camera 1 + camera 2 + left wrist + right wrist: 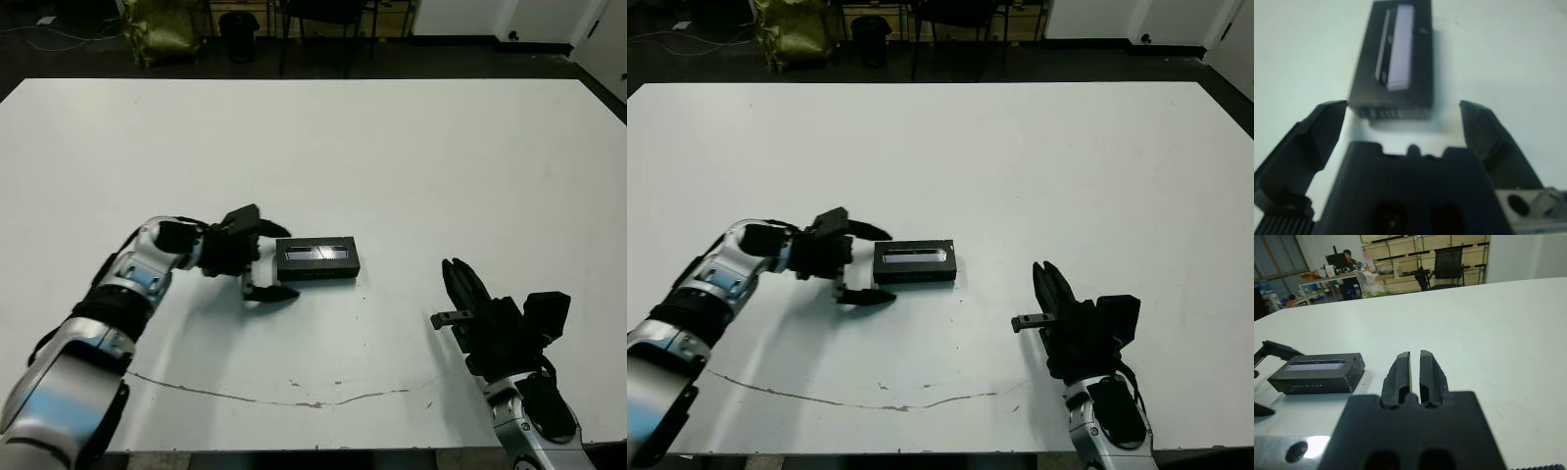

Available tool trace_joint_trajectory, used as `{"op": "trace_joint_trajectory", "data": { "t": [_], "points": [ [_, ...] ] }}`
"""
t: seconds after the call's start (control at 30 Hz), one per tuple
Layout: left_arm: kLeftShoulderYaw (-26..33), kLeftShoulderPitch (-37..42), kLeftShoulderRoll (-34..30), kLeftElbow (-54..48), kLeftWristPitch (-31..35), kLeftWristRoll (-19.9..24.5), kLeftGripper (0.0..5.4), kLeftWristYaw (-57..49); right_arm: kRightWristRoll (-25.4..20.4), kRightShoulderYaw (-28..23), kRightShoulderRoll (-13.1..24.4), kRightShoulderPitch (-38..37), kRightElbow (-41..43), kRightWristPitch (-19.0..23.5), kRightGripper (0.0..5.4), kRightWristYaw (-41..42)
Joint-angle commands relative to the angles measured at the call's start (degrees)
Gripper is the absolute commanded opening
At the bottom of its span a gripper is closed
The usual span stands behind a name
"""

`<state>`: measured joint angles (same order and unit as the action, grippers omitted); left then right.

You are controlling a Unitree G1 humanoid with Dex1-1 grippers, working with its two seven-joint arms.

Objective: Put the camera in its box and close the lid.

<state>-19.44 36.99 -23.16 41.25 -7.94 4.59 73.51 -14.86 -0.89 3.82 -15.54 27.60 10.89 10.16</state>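
My left gripper (263, 262) stands spread wide and empty, its two black fingers just clear of the left end of the flat black lid with the glossy grey strip (316, 254), which sits squarely on the shallow black box (318, 270) near the middle of the white table (392, 147). I cannot see the slim black camera, so I judge it is shut inside. My right gripper (458, 284) idles at about four o'clock from the box, fingers pressed together on nothing; the risk I see is my left fingers clipping the box end while backing away and skewing a lid that may only rest loosely.

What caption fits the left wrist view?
Left gripper, jaws open, faces the end of the closed box, its lid on.
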Motion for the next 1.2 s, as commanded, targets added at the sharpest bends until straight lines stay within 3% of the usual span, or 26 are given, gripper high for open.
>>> {"op": "trace_joint_trajectory", "data": {
  "t": [0.03, 0.13, 0.3, 0.43, 0.57, 0.73, 0.9, 1.03, 1.2],
  "points": [
    [-0.92, -3.47, -3.24, -1.28, 2.97, -1.85, 5.38, 3.25, 0.79, 0.00, 0.97, -0.08, 0.21, 2.01, 0.00, -0.69],
    [-1.05, -3.58, -5.04, -3.68, 5.66, -1.73, 5.38, 5.56, -0.47, -0.12, 0.61, 0.01, 1.01, 3.37, 0.00, -0.96],
    [-1.79, -3.03, -7.62, -5.66, 5.46, -2.80, 5.38, 8.53, -0.20, -0.16, 0.57, 0.09, -0.38, 1.16, 0.00, -0.25],
    [0.03, -2.65, -9.42, -6.32, 7.78, -2.25, 5.38, 7.79, -0.64, -0.29, 0.60, -0.12, 0.54, 2.94, 0.00, -0.65],
    [6.55, -5.72, -10.02, -9.41, 7.08, -0.47, 5.38, -2.07, -0.01, -0.12, 0.64, -0.24, -0.25, 1.63, 0.00, -0.58],
    [18.40, -15.73, -5.62, -28.98, 16.65, 0.60, 5.38, -27.11, -0.20, 0.04, 0.44, -0.35, 0.45, 2.48, 0.00, -1.06],
    [22.47, -24.85, 4.46, -46.49, 19.31, 2.59, 4.51, -43.84, -0.27, 0.07, 0.46, -0.37, -0.42, 0.96, 0.00, -0.11],
    [20.44, -28.36, 8.91, -52.58, 18.77, 3.73, 3.52, -47.62, -0.42, 0.01, 0.58, -0.30, -0.31, 1.87, 0.00, -0.22],
    [15.33, -30.67, 12.42, -58.56, 23.24, 3.33, 2.28, -51.36, 0.23, 0.35, 0.73, -0.38, -0.18, 1.81, 0.00, -0.42]
  ]
}}
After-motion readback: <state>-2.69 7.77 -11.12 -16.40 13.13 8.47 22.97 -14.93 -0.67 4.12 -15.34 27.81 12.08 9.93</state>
